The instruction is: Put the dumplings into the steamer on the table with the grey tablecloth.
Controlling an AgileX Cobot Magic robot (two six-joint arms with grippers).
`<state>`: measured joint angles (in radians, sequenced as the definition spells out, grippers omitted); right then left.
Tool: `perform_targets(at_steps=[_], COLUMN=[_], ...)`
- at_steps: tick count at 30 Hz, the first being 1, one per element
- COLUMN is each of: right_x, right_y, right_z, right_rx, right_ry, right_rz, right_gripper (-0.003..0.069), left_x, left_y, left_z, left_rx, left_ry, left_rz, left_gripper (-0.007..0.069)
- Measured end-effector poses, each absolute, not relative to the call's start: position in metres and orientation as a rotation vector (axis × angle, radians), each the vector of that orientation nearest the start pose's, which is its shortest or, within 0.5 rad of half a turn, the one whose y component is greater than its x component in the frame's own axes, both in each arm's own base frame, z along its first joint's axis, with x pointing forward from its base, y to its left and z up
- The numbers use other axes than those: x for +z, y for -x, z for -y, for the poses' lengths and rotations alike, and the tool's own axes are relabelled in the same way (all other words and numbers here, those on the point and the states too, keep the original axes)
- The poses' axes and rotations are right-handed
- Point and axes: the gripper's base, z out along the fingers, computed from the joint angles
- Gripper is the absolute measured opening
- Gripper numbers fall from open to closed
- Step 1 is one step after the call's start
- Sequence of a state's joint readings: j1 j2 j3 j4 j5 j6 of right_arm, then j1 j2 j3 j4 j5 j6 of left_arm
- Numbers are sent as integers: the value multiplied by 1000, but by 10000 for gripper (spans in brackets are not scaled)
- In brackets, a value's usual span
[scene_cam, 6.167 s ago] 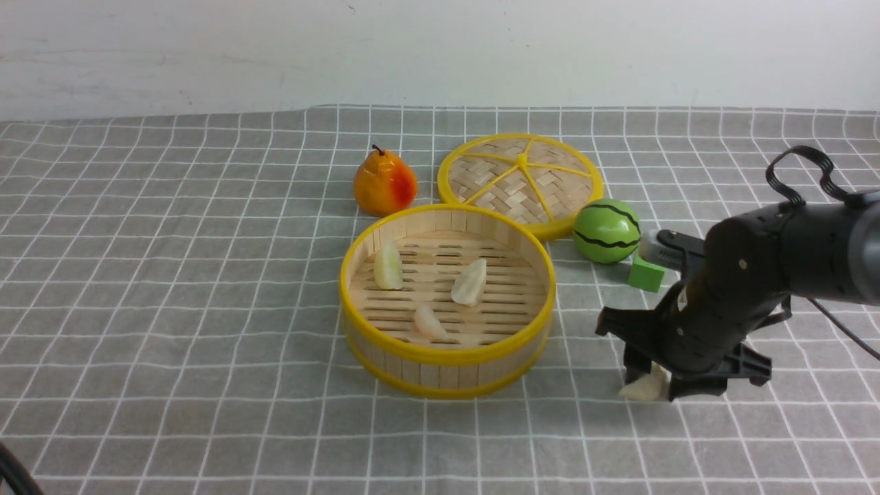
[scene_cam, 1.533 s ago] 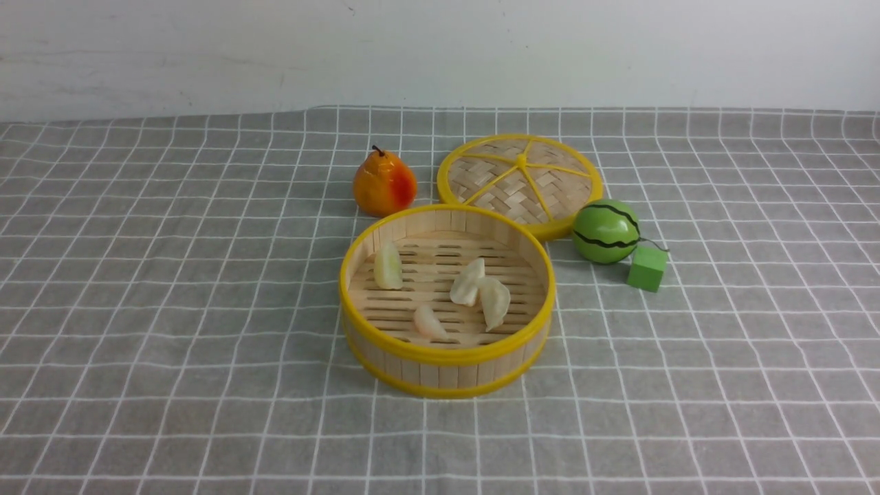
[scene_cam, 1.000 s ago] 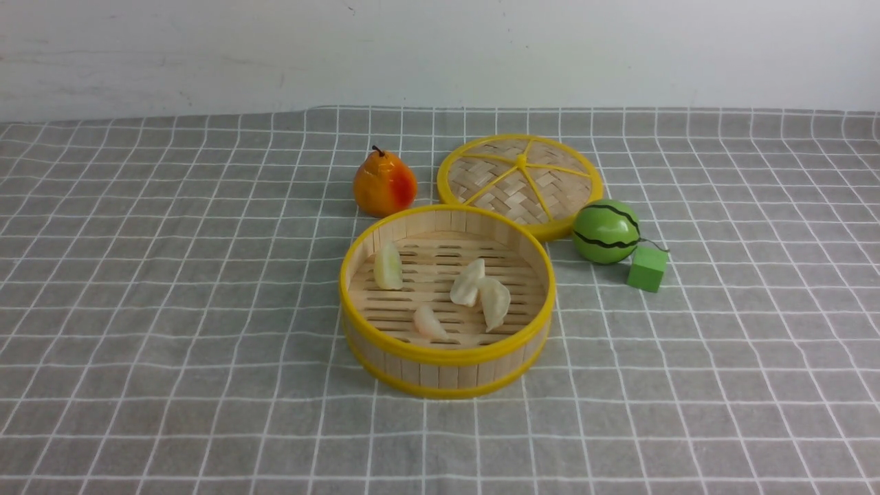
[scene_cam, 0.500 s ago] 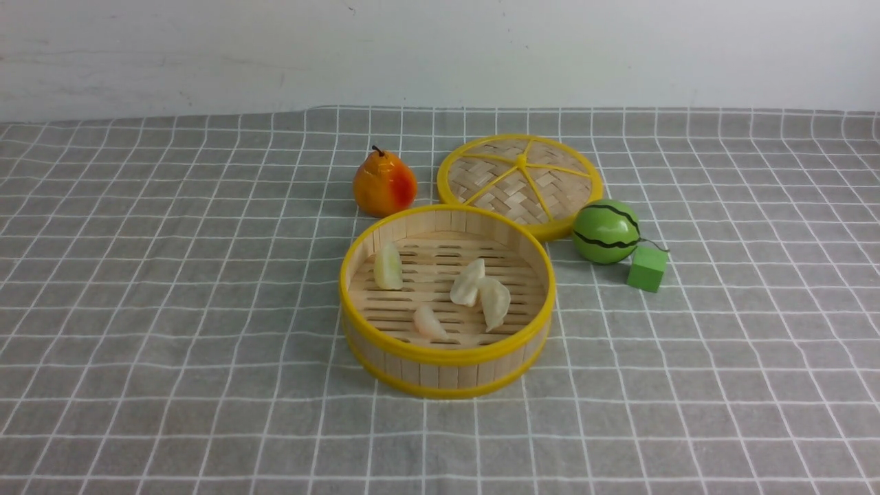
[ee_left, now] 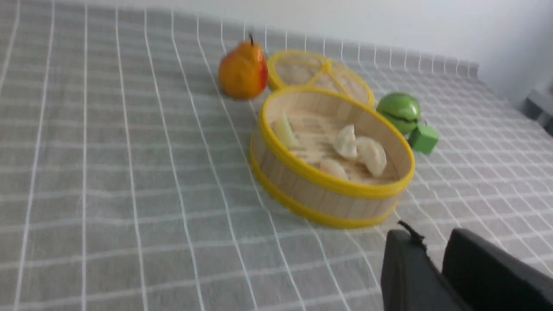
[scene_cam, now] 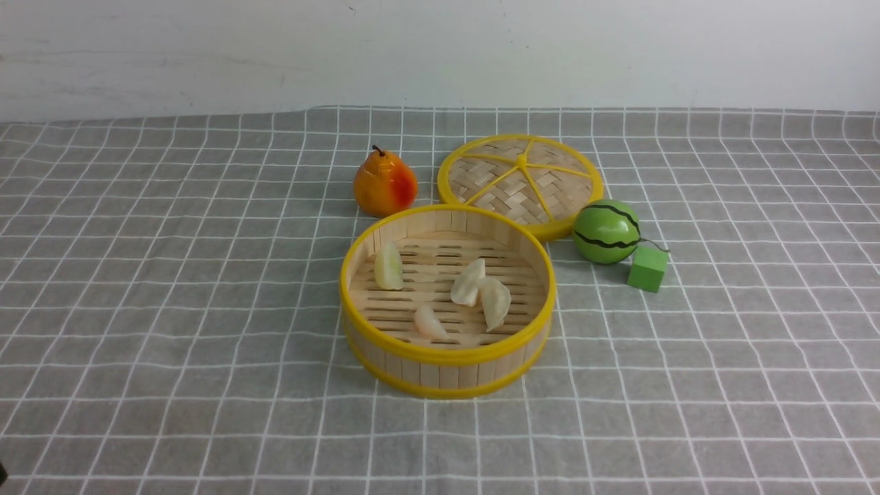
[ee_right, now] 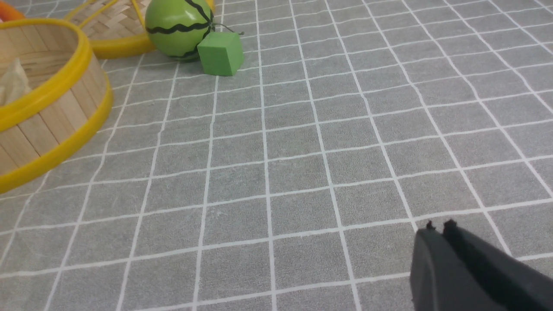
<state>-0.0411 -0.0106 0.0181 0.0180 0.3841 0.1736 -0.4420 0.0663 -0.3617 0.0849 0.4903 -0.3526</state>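
Front view: round shallow bamboo steamer [scene_cam: 447, 361] with yellow rims, seated on the grey checked tablecloth [scene_cam: 172, 309], neither arm in frame. Inside, on the slatted floor, all four small whitish crescent dumplings [scene_cam: 469, 282]: one pale green near the far wall, two touching at the middle, one toward the near wall. None seen on the cloth in any view. Left wrist view: left gripper [ee_left: 432, 242] well above the cloth, jaws all but closed with only a slim gap, nothing between them; steamer ahead of those jaws and a little to one side, apart from them. Right wrist view: right gripper [ee_right: 438, 226] clenched tip to tip on nothing, bare cloth directly ahead of the jaws, steamer wall farther ahead and off to the side, green striped ball [ee_right: 178, 26] and small green cube [ee_right: 220, 52] well ahead. Beyond the steamer, flat woven yellow-rimmed lid [scene_cam: 520, 177] and orange-red toy pear [scene_cam: 383, 184], untouched. Judged complete, so little left to spoil except by needless motion. Main risk: a low sweep of either arm catching the light steamer wall, shoving or tipping it and spilling dumplings back onto the cloth. Lesser risk: dragging a fingertip on the fabric, rucking it and shifting everything on it.
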Motion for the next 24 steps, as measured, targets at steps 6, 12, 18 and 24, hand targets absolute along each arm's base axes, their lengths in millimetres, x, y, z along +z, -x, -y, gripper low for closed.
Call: perform_targets(at_steps=[6, 12, 18, 24], right_x=[173, 173, 173, 173], right_y=[-52, -52, -52, -52], right_z=[2, 2, 2, 2], right_rx=[109, 109, 109, 109], right_ry=[-212, -212, -212, -212], right_rz=[-1865, -1865, -1865, -1865], right_gripper=[34, 42, 52, 61], left_x=[257, 228, 184, 171], left_y=[-47, -52, -55, -53], left_z=[11, 4, 3, 3], left_rx=[-430, -303, -213, -188], left_ry=[43, 152, 146, 145], left_rz=[-1478, -1497, -1735, -1866], left_gripper=[118, 85, -14, -14])
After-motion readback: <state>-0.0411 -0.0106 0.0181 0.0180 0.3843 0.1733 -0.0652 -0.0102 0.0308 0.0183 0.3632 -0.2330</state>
